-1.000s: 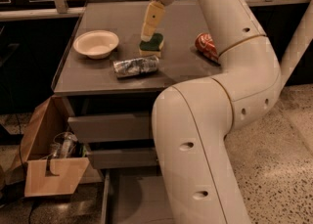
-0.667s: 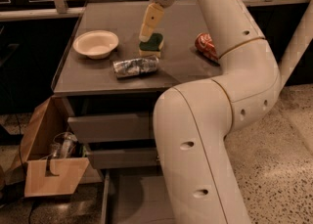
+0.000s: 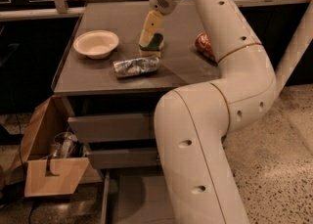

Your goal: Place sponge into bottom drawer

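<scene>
Grey countertop: gripper [image 3: 145, 41] lowering above sponge [image 3: 156, 41]; bottom drawer [image 3: 130, 194] pulled out

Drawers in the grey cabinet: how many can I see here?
3. The top drawer and the middle drawer sit under the tabletop; the bottom drawer is pulled out below them. The arm hides part of each. The claw is above the sponge.

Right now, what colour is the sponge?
The sponge is dark green over pale yellow, best in the camera view; the gripper is still above it.
</scene>
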`<state>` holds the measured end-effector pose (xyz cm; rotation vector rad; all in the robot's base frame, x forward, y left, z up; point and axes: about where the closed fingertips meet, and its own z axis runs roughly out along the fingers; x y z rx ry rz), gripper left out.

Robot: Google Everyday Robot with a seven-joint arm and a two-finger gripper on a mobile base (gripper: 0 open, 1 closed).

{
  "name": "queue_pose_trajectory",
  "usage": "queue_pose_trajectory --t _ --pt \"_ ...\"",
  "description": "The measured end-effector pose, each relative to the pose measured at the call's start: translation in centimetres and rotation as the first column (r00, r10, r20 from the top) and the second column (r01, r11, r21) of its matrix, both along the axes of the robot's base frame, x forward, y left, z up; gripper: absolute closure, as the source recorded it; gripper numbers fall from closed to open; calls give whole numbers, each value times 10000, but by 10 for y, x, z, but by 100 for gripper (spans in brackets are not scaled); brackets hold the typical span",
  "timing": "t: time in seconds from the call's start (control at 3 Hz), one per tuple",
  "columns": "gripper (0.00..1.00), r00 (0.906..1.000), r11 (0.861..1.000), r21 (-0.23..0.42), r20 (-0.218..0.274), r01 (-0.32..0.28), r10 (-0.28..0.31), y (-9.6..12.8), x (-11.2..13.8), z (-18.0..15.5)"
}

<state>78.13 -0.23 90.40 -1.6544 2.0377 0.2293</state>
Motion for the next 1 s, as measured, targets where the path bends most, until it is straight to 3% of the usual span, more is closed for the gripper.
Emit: queue_pose_trajectory --t 1.0 --pt "0 9988 9987 -226 -160 448 -452 -10 8 -16"
